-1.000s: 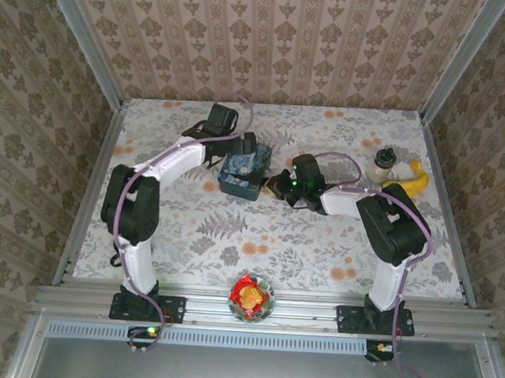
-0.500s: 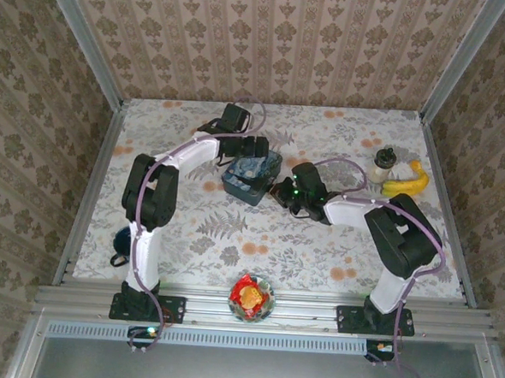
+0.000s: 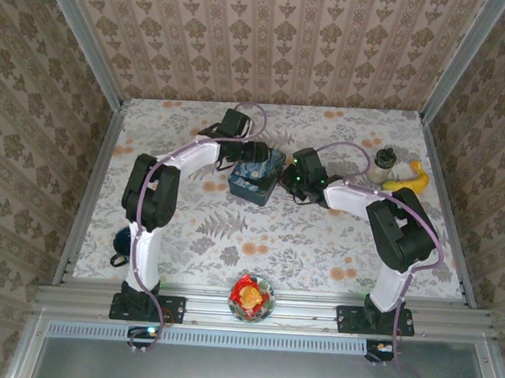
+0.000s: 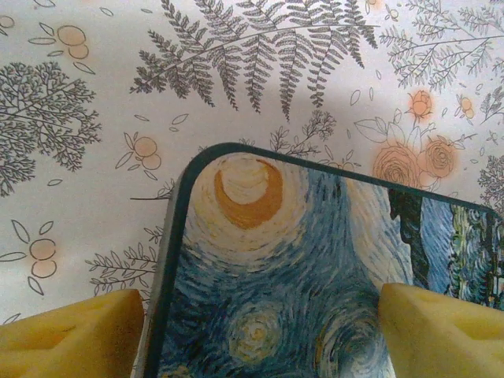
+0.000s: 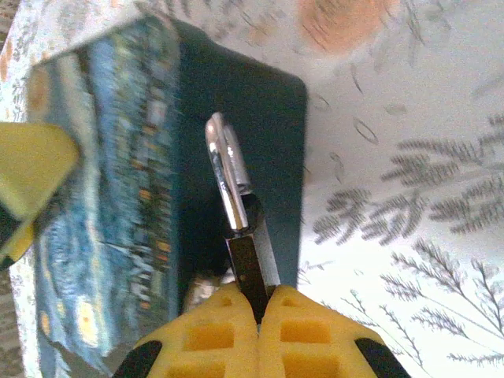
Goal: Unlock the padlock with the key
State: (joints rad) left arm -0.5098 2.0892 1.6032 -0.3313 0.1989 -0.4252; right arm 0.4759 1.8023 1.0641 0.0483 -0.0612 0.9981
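Note:
A blue starry-night painted tin [image 3: 255, 179] stands mid-table. My left gripper [image 3: 253, 152] hangs over its far edge, open. In the left wrist view one yellow finger [image 4: 71, 339] sits just outside the tin's rim and the other [image 4: 441, 331] over the painted lid [image 4: 299, 276]. My right gripper [image 3: 289, 178] is at the tin's right side. It is shut on the padlock [image 5: 252, 260], a tiny black body with a silver shackle [image 5: 224, 173] pointing up along the tin's dark side wall [image 5: 268, 134]. The key is hidden.
A small bottle [image 3: 380, 165] and a banana [image 3: 412, 177] lie at the back right. A bowl of red wrapped sweets [image 3: 251, 297] sits at the near edge between the arm bases. A dark object [image 3: 122, 241] lies by the left rail. Patterned walls enclose the table.
The left arm swung right and its gripper settled over the tin's far edge. The tin slid slightly right and turned. The right gripper moved away from me, closing in on the tin's right side.

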